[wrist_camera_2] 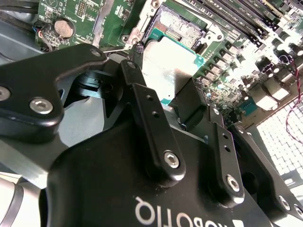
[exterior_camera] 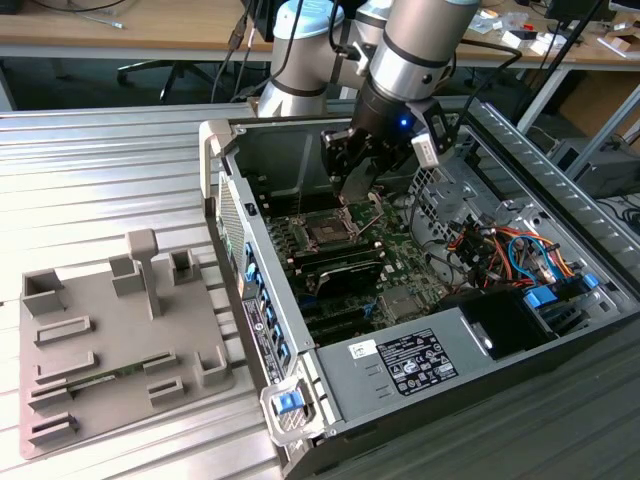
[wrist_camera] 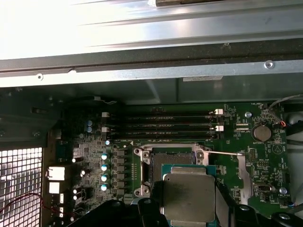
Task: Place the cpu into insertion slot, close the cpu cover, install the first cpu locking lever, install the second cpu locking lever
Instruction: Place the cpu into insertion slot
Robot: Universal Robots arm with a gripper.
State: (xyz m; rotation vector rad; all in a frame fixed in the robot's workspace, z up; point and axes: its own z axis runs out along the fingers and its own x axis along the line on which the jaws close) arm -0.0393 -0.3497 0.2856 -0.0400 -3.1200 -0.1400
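Near the insertion slot [wrist_camera: 170, 163], the fingers [wrist_camera: 223, 201] clamp the cpu [wrist_camera: 189, 196] flat, metal face up.

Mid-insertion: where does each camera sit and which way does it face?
Exterior view: off the arm, looking down into the open computer case; the arm and gripper reach in.
First wrist view: on the arm, facing the motherboard; the gripper holds the cpu near the insertion slot.
Second wrist view: on the arm, looking past the gripper's black links at the cpu.
Both wrist views share the cpu and insertion slot.
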